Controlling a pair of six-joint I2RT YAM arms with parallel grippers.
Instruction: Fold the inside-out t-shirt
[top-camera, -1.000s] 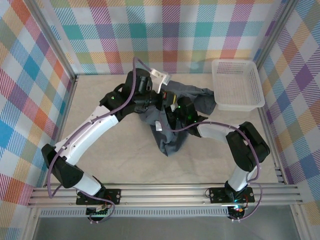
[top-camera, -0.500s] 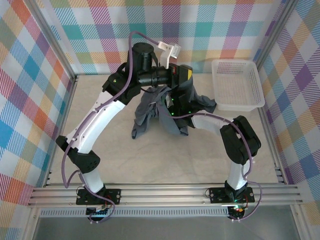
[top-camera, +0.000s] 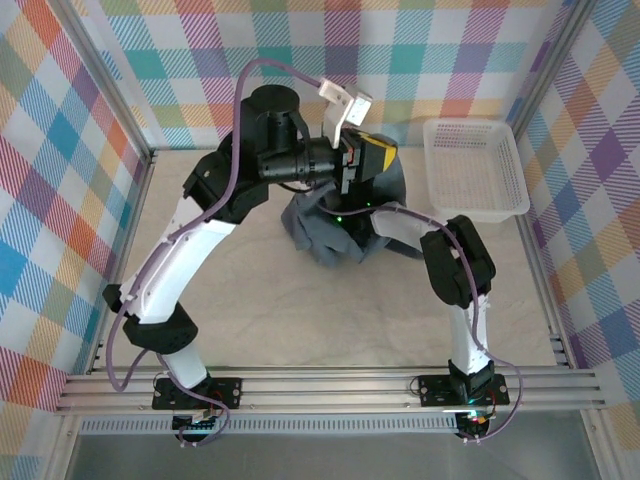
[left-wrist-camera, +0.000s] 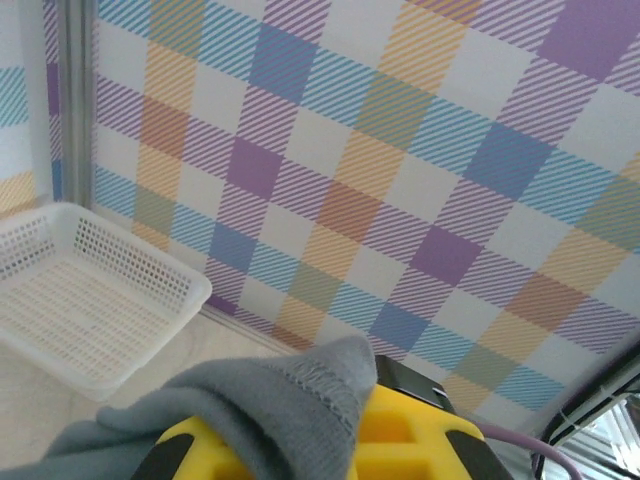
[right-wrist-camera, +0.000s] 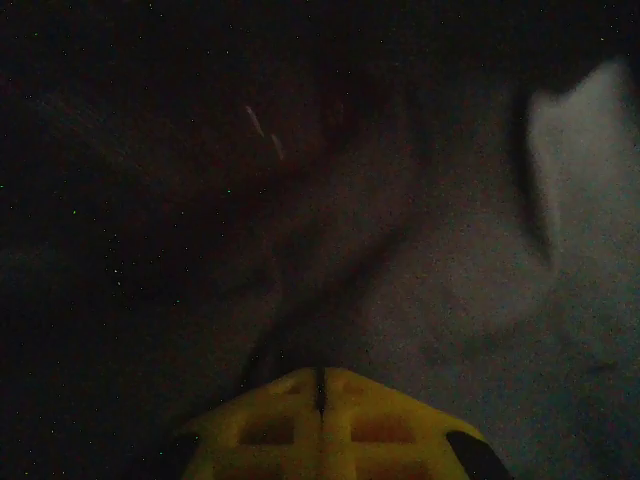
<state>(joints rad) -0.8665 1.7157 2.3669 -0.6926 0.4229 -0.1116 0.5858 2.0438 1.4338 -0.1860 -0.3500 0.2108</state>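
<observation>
Dark slate-grey t-shirt bunched and lifted at the upper middle of the top view.

The beige desk (top-camera: 250, 290) carries the soft dark slate-grey short-sleeved t-shirt (top-camera: 325, 235), which is gathered in a crumpled heap between the two arms, near the back wall. The white plastic mesh basket (top-camera: 470, 165) stands in the upper right, just beside the shirt. The yellow left claw (top-camera: 368, 157) is raised above the heap and clamped on a hemmed edge of the shirt, which drapes over its fingers (left-wrist-camera: 420, 440). The right claw (right-wrist-camera: 320, 385) is buried in the dark fabric, its fingers pressed together on a fold of the shirt.
</observation>
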